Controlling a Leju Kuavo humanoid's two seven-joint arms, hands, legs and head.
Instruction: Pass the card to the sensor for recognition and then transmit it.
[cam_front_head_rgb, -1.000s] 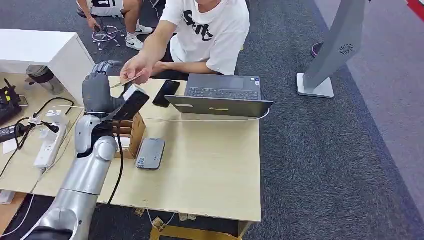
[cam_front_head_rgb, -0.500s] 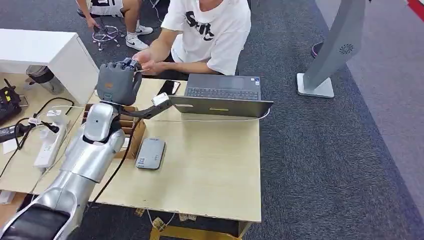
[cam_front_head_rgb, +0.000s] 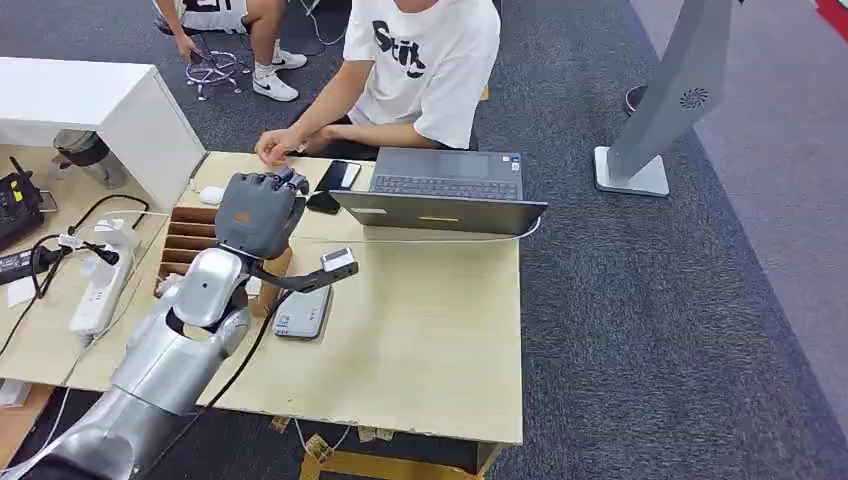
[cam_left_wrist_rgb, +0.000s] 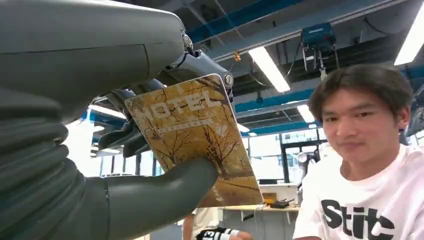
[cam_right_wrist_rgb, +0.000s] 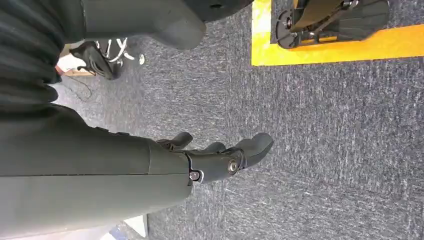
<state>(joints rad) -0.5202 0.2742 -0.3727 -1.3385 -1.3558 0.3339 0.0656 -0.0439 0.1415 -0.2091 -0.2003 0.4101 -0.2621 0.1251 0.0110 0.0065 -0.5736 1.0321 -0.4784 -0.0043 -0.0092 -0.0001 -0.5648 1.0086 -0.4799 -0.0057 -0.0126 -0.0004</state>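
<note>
The left hand (cam_front_head_rgb: 258, 212) pinches the card (cam_left_wrist_rgb: 196, 137) between thumb and fingers, raised above the table (cam_front_head_rgb: 430, 340) short of the grey sensor (cam_front_head_rgb: 301, 308), presumably for scanning, while the right hand (cam_right_wrist_rgb: 210, 160) hangs empty, fingers loosely apart.

Head cam high over table (cam_front_head_rgb: 420, 330); wrist cams close

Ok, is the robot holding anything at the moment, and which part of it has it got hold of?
Yes. The left hand holds the hotel card, thumb pressed on its printed face near one short end, darker fingers behind it. The right hand holds nothing.
</note>
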